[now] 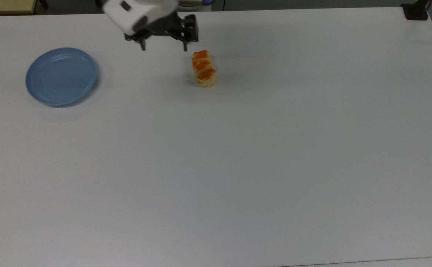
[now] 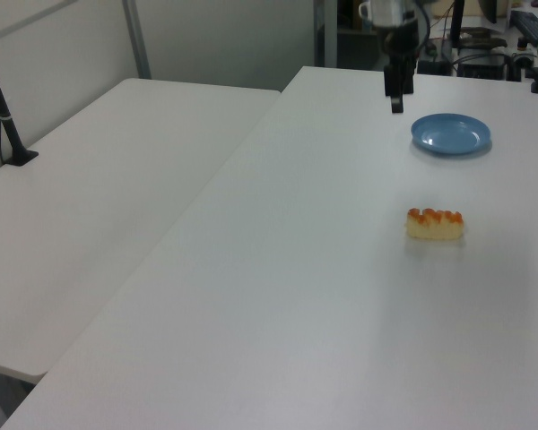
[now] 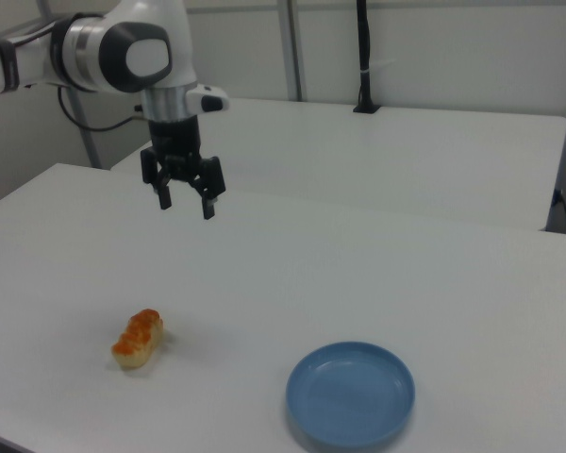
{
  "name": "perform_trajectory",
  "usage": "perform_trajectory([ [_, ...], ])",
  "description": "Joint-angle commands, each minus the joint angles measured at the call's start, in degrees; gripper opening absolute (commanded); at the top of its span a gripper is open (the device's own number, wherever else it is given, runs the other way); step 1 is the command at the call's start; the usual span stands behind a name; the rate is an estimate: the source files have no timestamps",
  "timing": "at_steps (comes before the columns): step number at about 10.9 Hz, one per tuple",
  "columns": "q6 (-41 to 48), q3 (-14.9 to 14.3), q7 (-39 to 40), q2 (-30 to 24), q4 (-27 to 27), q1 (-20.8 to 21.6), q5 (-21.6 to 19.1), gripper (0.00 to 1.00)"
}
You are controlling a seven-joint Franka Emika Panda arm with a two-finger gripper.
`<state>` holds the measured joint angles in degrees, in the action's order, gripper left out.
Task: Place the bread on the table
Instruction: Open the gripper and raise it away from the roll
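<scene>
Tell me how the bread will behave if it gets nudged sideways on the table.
The bread lies flat along its long side on the table, so it would probably slide or pivot rather than tip. Its rounded oblong form might let it roll slightly. It looks small, likely light.

Bread (image 2: 435, 224) on table (image 2: 278, 296), near plate (image 2: 450, 133)

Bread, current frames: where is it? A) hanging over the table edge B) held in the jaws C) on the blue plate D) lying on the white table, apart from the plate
D. The bread lies flat on the table, well apart from the blue plate, which holds nothing; the gripper hangs above the table with its jaws open and nothing between them.
</scene>
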<state>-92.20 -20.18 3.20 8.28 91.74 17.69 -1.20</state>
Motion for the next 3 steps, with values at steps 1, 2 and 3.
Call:
perform_trajectory([
  [1, 1.4, 10.0, -1.5, -2.6, -0.9, -10.8, 1.3, 1.00],
  [2, 1.4, 12.9, -1.5, -3.4, -0.8, -14.0, 1.3, 1.00],
  [3, 1.4, 14.9, -1.6, -3.9, -0.6, -16.0, 1.3, 1.00],
])
